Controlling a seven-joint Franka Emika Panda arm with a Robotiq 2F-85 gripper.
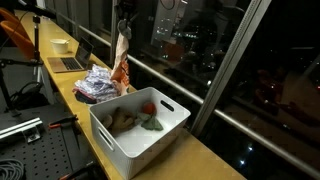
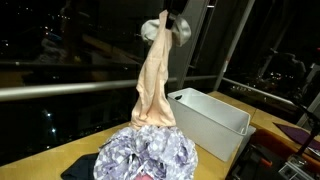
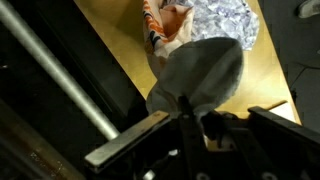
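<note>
My gripper (image 2: pixel 172 22) is raised high and shut on the top of a long peach and orange garment (image 2: pixel 152 85), which hangs straight down from it. The same garment (image 1: pixel 122 60) dangles over a crumpled pile of patterned white and purple clothes (image 1: pixel 100 82) on the wooden counter (image 1: pixel 205 155). In the wrist view the gripper (image 3: pixel 188 118) pinches a bunch of pale cloth (image 3: pixel 200 75), and the pile (image 3: pixel 225 22) lies far below. A white bin (image 1: pixel 140 125) stands beside the pile with some cloth items inside.
A dark window (image 1: pixel 200 40) with a metal rail runs along the counter's far side. A laptop (image 1: pixel 70 63) and a bowl (image 1: pixel 60 45) sit further along the counter. The white bin (image 2: pixel 210 118) is to the side of the pile (image 2: pixel 148 158).
</note>
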